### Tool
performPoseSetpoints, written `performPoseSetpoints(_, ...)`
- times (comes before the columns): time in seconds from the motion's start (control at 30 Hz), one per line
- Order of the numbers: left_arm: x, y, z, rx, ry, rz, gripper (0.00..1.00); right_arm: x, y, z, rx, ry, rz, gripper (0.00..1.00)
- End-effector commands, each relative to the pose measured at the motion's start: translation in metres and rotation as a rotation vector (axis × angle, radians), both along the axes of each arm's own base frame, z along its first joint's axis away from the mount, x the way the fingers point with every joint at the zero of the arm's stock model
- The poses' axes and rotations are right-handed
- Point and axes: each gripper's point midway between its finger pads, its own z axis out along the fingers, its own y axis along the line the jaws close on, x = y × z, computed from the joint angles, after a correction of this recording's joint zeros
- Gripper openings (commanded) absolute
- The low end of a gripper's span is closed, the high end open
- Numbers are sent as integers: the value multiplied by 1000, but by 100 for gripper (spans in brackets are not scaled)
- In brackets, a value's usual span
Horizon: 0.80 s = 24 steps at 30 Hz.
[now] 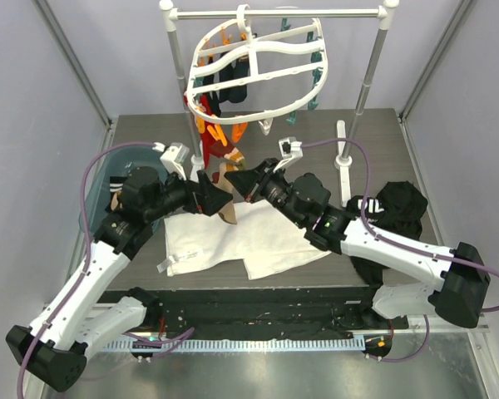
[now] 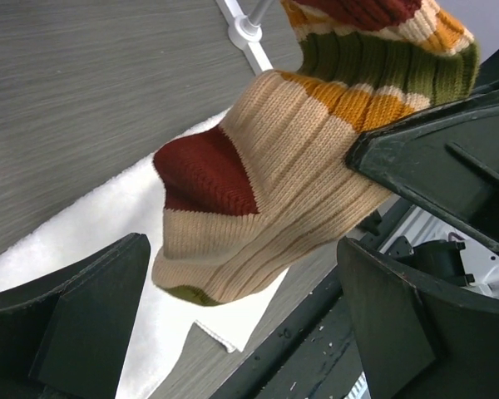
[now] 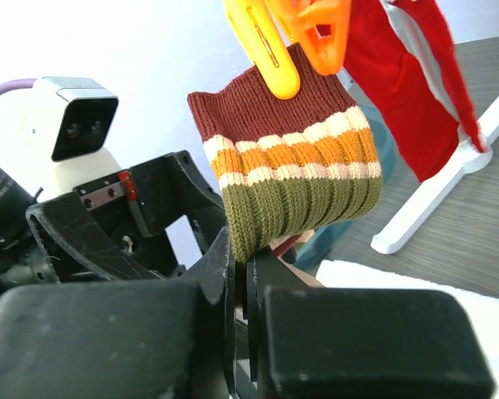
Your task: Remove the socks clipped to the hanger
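The striped sock (image 2: pixel 258 191) is matt, thickly ribbed knit cloth, its orange clip (image 3: pixel 266 46) smooth glossy plastic, the hanger (image 1: pixel 251 55) smooth white plastic, the white cloth (image 1: pixel 233 237) soft and nubbly, the bench (image 2: pixel 83 100) matt grey wood-grain.

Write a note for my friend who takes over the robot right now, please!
Left gripper: open, at the foot of the striped beige knitted sock.
Right gripper: shut on that sock's green band.
Sock hangs from an orange plastic clip on the white plastic oval hanger.
Done: sock gripped. Left: pull it free, then the red sock and dark socks.
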Motion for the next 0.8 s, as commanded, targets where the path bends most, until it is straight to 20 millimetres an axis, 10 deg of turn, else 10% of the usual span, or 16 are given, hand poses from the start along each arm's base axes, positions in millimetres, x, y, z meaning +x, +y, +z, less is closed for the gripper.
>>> performPoseSetpoints(0.0, 2, -14, 25, -61, -81, -28, 100, -10, -11, 38, 140, -37, 1, 1)
performPoseSetpoints(0.1, 3, -20, 23, -58, -80, -37, 93, -12, -14, 37, 148, -31, 1, 1)
performPoseSetpoints(0.33, -1, -29, 23, -63, -72, -54, 4, -13, -30, 33, 97, -18, -46, 19)
performPoseSetpoints(0.43, -6, -25, 26, -77, -71, -43, 0, -11, -42, 26, 36, -3, -90, 37)
performPoseSetpoints(0.77, -17, -26, 18, -74, -59, -48, 0, -19, -74, 50, -142, -28, -145, 53)
